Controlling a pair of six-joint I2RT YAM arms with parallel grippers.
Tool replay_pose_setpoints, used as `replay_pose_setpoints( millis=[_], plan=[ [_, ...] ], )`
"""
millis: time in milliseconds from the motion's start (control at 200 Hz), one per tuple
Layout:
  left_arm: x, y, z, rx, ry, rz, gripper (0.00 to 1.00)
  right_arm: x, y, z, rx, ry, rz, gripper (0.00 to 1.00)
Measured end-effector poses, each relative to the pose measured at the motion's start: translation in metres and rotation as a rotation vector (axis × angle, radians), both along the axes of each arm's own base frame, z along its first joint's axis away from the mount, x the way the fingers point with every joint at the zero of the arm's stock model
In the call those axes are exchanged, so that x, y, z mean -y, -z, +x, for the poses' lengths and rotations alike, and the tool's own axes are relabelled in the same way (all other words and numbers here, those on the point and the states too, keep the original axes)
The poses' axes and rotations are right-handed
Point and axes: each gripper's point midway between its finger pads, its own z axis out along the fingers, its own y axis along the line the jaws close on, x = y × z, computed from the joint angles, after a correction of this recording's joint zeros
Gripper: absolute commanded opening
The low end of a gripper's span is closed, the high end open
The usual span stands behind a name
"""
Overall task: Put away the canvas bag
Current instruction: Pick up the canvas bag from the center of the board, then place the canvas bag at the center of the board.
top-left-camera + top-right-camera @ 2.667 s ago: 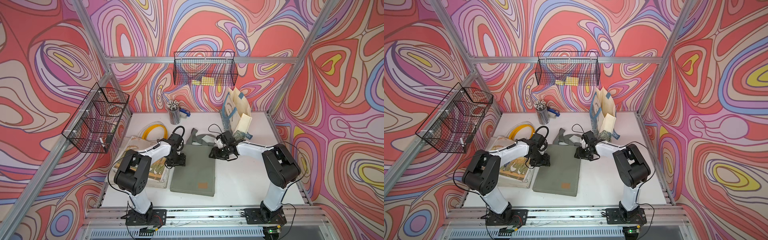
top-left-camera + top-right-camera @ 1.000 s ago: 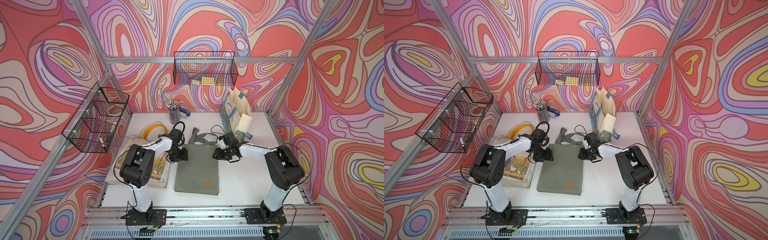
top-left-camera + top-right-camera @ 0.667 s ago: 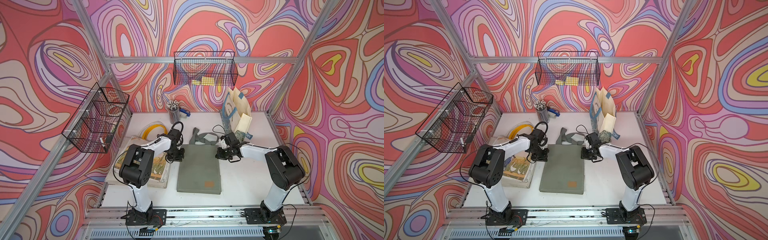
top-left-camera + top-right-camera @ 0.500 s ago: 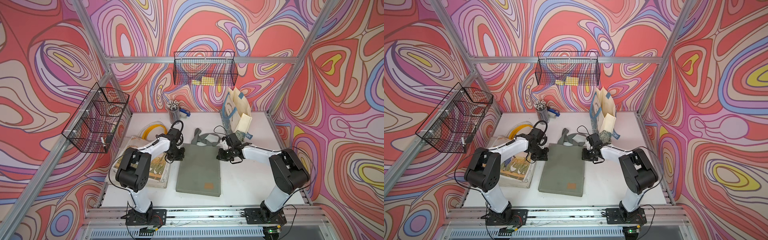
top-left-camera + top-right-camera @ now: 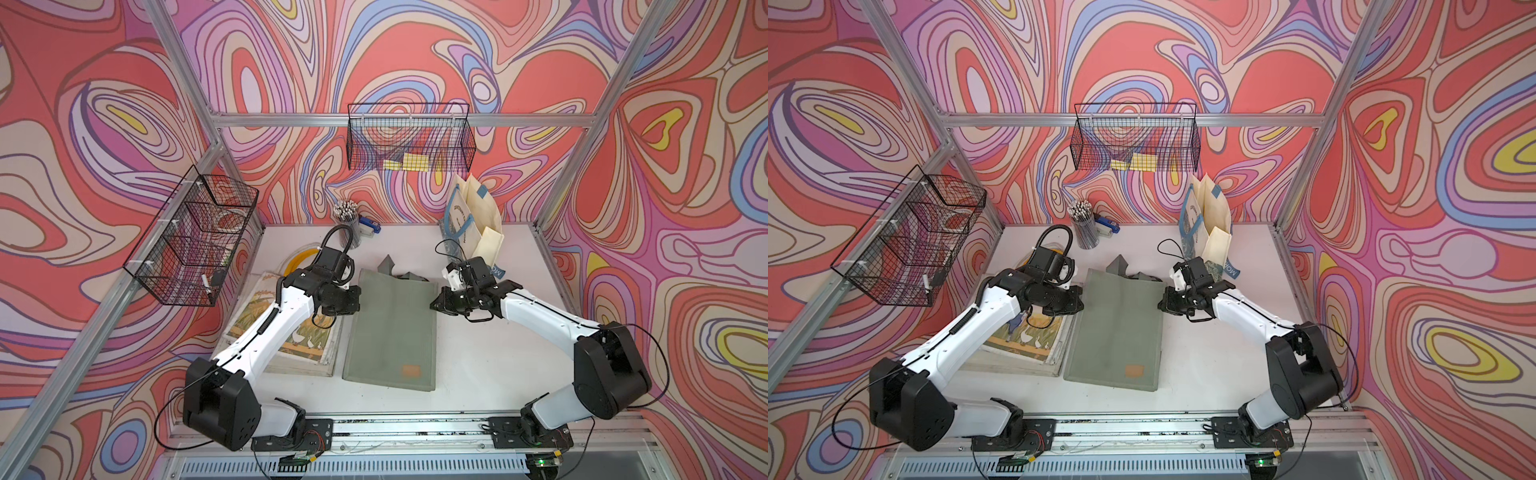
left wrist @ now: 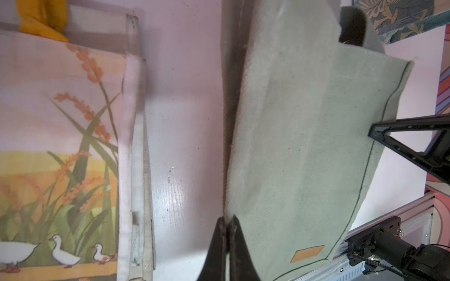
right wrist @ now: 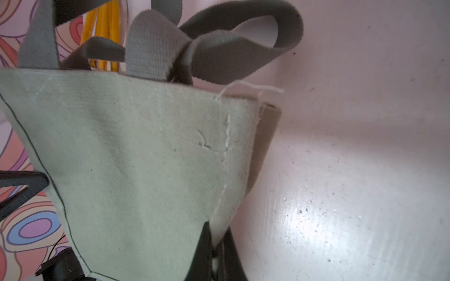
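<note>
The sage-green canvas bag [image 5: 392,328] [image 5: 1117,328] is held with its far end up off the white table in both top views. Its grey handles [image 5: 395,272] are bunched at the far end and a tan label [image 5: 410,370] sits near the front. My left gripper [image 5: 356,300] [image 6: 227,220] is shut on the bag's left side edge, near the far end. In the left wrist view the cloth [image 6: 304,146] rises from the pinched fold. My right gripper [image 5: 434,303] [image 7: 218,231] is shut on the opposite side edge, with the fabric [image 7: 134,158] lifted well off the table.
A stack of printed duck totes [image 5: 291,332] lies left of the bag, with a yellow ring [image 5: 297,259] behind it. A pencil cup [image 5: 348,226], a blue stapler [image 5: 370,226] and upright paper bags [image 5: 473,224] stand at the back. Wire baskets hang on the back wall [image 5: 409,143] and left wall [image 5: 193,237].
Both grippers have closed on the bag's side edges. The bag has shifted slightly on the table and its pinched edges have come up well off it.
</note>
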Motion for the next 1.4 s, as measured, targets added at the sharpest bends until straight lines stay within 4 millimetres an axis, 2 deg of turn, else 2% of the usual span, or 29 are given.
replay_pose_setpoints(
  millis=[260,371,476,646,851,1017,1167,1397],
  plan=[
    [-0.021,-0.060,0.001,0.138,-0.061,0.044,0.00,-0.021,-0.049,0.013,0.029,-0.013,0.124,0.00],
    [-0.040,-0.071,0.003,0.156,-0.120,0.030,0.00,-0.035,-0.064,0.014,0.035,-0.026,0.174,0.00],
    [-0.063,-0.071,0.003,0.141,-0.191,0.043,0.00,-0.059,-0.069,0.016,0.029,-0.058,0.207,0.00],
    [-0.098,-0.068,0.001,0.101,-0.274,0.095,0.00,-0.106,-0.056,0.028,-0.026,-0.104,0.225,0.00],
    [-0.138,-0.070,0.011,0.082,-0.363,0.150,0.00,-0.156,-0.049,0.046,-0.061,-0.133,0.274,0.00],
    [-0.162,-0.058,0.024,0.038,-0.399,0.197,0.00,-0.186,-0.052,0.062,-0.078,-0.138,0.332,0.00],
    [-0.183,-0.042,0.033,-0.018,-0.423,0.245,0.00,-0.212,-0.046,0.065,-0.114,-0.137,0.378,0.00],
    [-0.214,-0.041,0.044,-0.033,-0.449,0.317,0.00,-0.245,-0.032,0.069,-0.162,-0.131,0.426,0.00]
  ],
)
